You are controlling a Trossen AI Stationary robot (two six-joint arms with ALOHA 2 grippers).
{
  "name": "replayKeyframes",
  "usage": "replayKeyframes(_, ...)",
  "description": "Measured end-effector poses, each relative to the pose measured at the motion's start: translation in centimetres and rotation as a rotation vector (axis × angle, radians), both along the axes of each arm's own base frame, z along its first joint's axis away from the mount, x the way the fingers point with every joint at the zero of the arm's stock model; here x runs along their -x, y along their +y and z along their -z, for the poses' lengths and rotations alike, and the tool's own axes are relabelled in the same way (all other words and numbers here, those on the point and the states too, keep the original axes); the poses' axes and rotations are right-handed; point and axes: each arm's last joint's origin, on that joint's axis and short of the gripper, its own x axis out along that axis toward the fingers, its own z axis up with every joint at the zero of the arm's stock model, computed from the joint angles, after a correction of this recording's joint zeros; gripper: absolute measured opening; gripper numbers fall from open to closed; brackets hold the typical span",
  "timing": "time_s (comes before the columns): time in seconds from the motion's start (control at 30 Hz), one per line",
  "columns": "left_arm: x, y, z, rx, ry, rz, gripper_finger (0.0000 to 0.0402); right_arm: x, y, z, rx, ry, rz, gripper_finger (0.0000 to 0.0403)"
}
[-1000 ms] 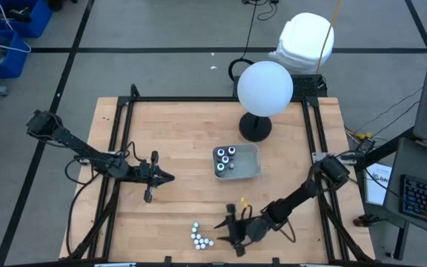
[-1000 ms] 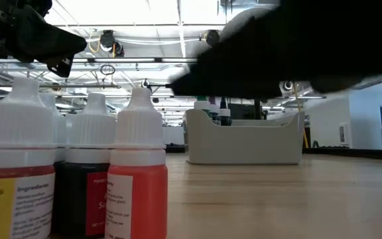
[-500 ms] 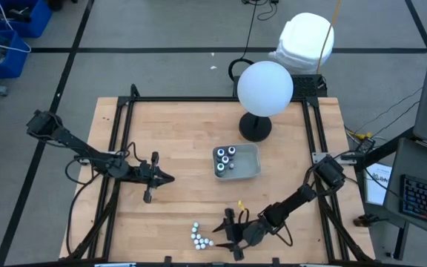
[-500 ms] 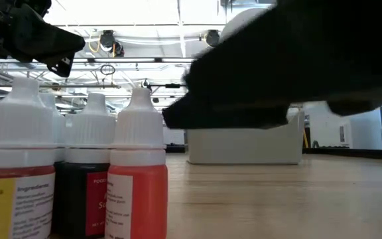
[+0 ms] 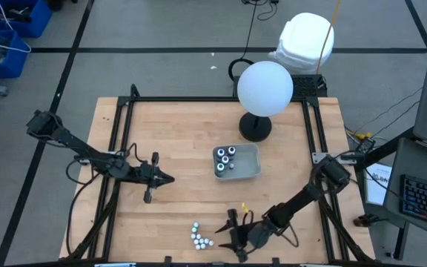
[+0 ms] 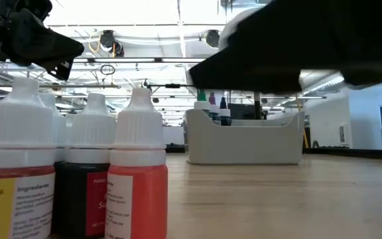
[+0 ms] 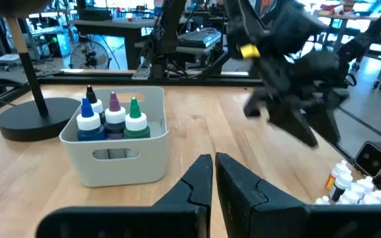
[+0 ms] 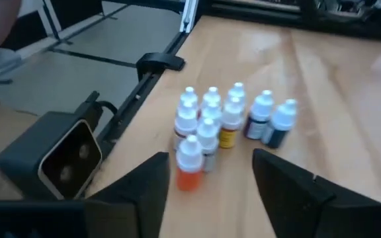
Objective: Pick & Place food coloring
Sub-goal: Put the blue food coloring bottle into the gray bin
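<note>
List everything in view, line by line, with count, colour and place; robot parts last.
Food coloring bottles on the table: about nine, white caps, one orange-red, one yellow-labelled, two dark; clustered near the table's front edge.
Bottles in the tray: four, blue, purple, green and black.
Tray: one, pale grey, mid-table.
Lamp: one, white globe on black base, behind the tray.
Table: one, light wood, black frame.
Left gripper: shut, left of the tray.
Right gripper: open, beside the cluster.

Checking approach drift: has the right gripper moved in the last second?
Yes. Right gripper slid slightly toward the table's near edge, staying beside the bottle cluster, fingers open.
</note>
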Motion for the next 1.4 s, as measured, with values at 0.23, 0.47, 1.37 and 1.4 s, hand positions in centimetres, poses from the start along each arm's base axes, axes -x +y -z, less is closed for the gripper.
replayKeyframes(0.23, 0.0, 0.0, 0.2, -0.055, 0.018, 0.005, 0.0026, 5.2, -4.7, -4.6, 0.05, -0.091, -0.026, 0.0072)
replayKeyframes(0.47, 0.0, -0.2, 1.1, 0.007, 0.102, 0.042, 0.0026, 9.0, -8.6, -7.6, 0.065, -0.225, -0.019, 0.0013)
replayKeyframes(1.37, -10.7, -8.8, 0.7, -0.18, 0.531, 0.395, 0.0062, 11.4, -11.3, -7.9, 0.047, -0.236, -0.16, 0.0016)
replayKeyframes(1.4, -10.8, -8.5, 0.6, -0.195, 0.526, 0.421, 0.0077, 11.4, -11.3, -7.9, 0.046, -0.236, -0.159, 0.0019)
